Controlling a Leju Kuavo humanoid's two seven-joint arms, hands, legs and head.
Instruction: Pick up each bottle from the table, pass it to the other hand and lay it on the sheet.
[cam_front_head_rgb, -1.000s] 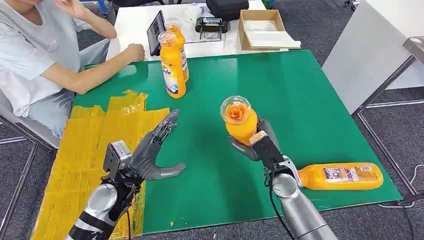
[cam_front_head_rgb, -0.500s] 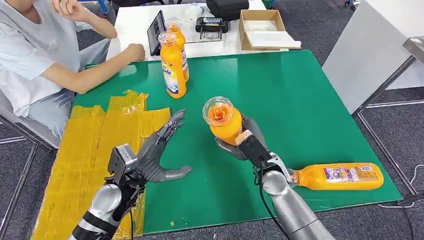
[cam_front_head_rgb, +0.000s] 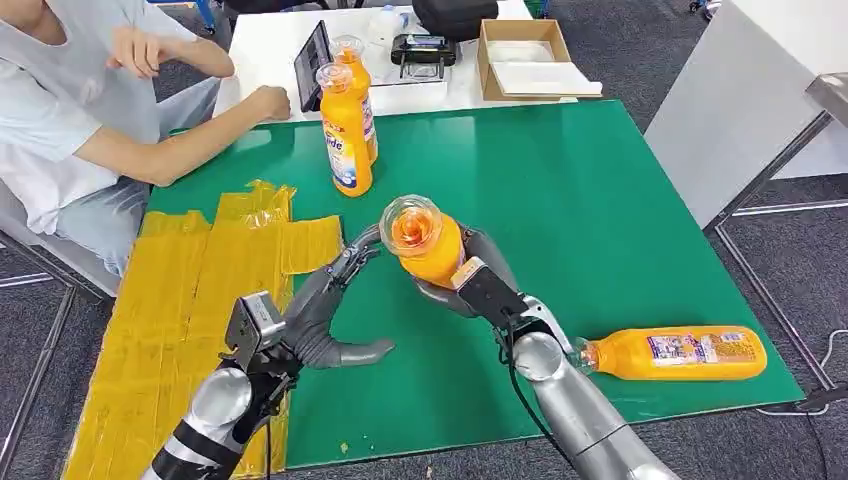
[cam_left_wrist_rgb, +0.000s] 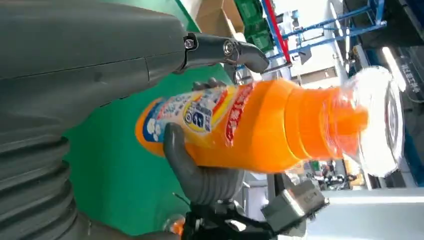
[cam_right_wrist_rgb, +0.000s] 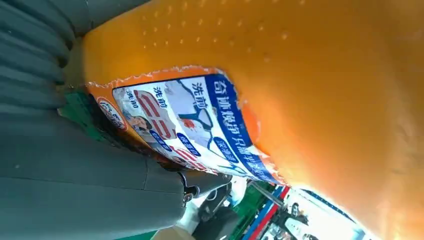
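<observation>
Step in hand: handover. Right hand (cam_front_head_rgb: 462, 275) grips orange bottle (cam_front_head_rgb: 428, 243) by lower body, held above green table (cam_front_head_rgb: 600, 200), cap toward camera. Left hand (cam_front_head_rgb: 322, 305) spread wide, empty, fingertips just beside bottle. Judgement: next move calls for left hand to close round body, then right to let go; yellow sheet (cam_front_head_rgb: 180, 300) lies to robot's left. Label blue and white with Chinese script, brand unreadable. Second bottle (cam_front_head_rgb: 680, 353) lies near table edge; two more (cam_front_head_rgb: 346, 130) stand at far side.
</observation>
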